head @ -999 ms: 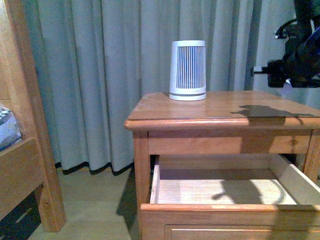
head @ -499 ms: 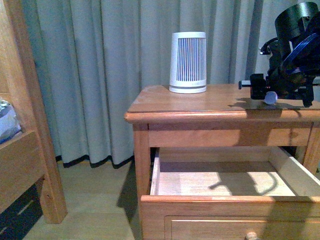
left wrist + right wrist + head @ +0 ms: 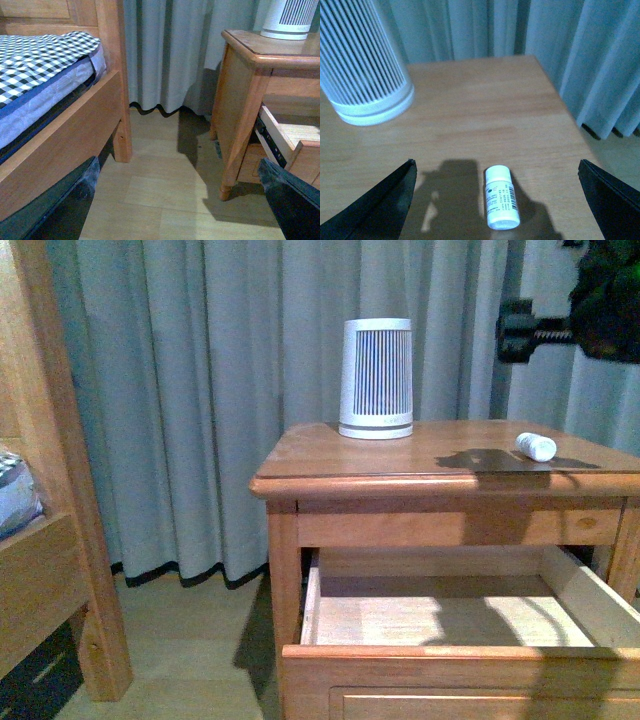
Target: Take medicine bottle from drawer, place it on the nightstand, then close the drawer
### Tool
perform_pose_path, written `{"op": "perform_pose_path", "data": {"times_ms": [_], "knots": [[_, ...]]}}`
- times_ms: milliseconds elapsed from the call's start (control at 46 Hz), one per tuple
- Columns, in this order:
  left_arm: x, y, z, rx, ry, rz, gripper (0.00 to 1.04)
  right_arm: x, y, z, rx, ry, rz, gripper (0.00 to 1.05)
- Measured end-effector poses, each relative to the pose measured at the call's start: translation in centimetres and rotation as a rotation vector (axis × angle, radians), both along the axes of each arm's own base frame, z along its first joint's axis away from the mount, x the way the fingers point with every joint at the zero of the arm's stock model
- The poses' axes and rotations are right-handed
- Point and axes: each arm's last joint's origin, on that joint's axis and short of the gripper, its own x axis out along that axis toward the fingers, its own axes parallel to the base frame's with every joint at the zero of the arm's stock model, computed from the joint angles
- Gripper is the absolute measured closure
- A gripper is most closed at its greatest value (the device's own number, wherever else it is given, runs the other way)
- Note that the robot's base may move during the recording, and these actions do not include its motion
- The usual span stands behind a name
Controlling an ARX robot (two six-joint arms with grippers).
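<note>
The medicine bottle [image 3: 536, 446] lies on its side on the nightstand [image 3: 400, 465] top, near the right end. In the right wrist view the bottle [image 3: 500, 203] lies free between my spread fingers [image 3: 380, 205], label up. My right gripper [image 3: 495, 162] is open and empty, held above the bottle; in the front view it [image 3: 530, 332] hangs at the upper right, well above the top. The upper drawer [image 3: 450, 620] is pulled out and its pale inside looks empty. My left gripper [image 3: 177, 167] is open over the floor, left of the nightstand.
A white-and-grey ribbed canister [image 3: 376, 378] stands at the back of the nightstand top. Grey curtains hang behind. A wooden bed frame post [image 3: 60, 470] and a bed with a checked cover [image 3: 40, 55] stand at the left. Wooden floor [image 3: 170, 190] lies between.
My right gripper came down onto the nightstand top with the bottle, let it go, then rose up and away. The bottle now lies alone on the top.
</note>
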Motion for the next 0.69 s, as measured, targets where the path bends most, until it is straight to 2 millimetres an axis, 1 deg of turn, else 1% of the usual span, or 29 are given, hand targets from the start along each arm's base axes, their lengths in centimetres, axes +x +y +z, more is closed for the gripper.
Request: {"op": "perform_pose_path", "data": {"times_ms": [65,130,195,261,282,347,369,456,478,521,565,673,695], "knots": [[0.0,0.0,0.0,0.000,0.000,0.000,0.07,-2.5,0.0,1.8,0.012,-0.055,0.000,0.07],[0.0,0.0,0.0,0.000,0.000,0.000,0.07,-5.0,-0.2,2.6,0.032,-0.095,0.001,0.07],[0.0,0.0,0.0,0.000,0.000,0.000,0.07,-7.5,-0.3,2.5,0.042,-0.119,-0.004,0.07],[0.0,0.0,0.0,0.000,0.000,0.000,0.07,-9.9,-0.5,1.3,0.062,-0.114,-0.001,0.07],[0.0,0.0,0.0,0.000,0.000,0.000,0.07,-10.6,-0.5,0.7,0.063,-0.109,-0.002,0.07],[0.0,0.0,0.0,0.000,0.000,0.000,0.07,-14.0,-0.3,-2.3,0.078,-0.076,0.010,0.07],[0.0,0.0,0.0,0.000,0.000,0.000,0.07,-14.8,-0.2,-3.1,0.079,-0.064,0.014,0.07],[0.0,0.0,0.0,0.000,0.000,0.000,0.07,-19.2,1.0,-7.3,0.087,0.000,0.051,0.07],[0.0,0.0,0.0,0.000,0.000,0.000,0.07,-19.9,1.2,-8.0,0.090,0.009,0.057,0.07],[0.0,0.0,0.0,0.000,0.000,0.000,0.07,-21.5,1.8,-10.0,0.097,0.047,0.079,0.07],[0.0,0.0,0.0,0.000,0.000,0.000,0.07,-22.6,2.3,-11.8,0.101,0.081,0.086,0.07],[0.0,0.0,0.0,0.000,0.000,0.000,0.07,-24.4,3.2,-15.7,0.109,0.174,0.096,0.07],[0.0,0.0,0.0,0.000,0.000,0.000,0.07,-24.7,3.4,-16.7,0.112,0.196,0.098,0.07]]}}
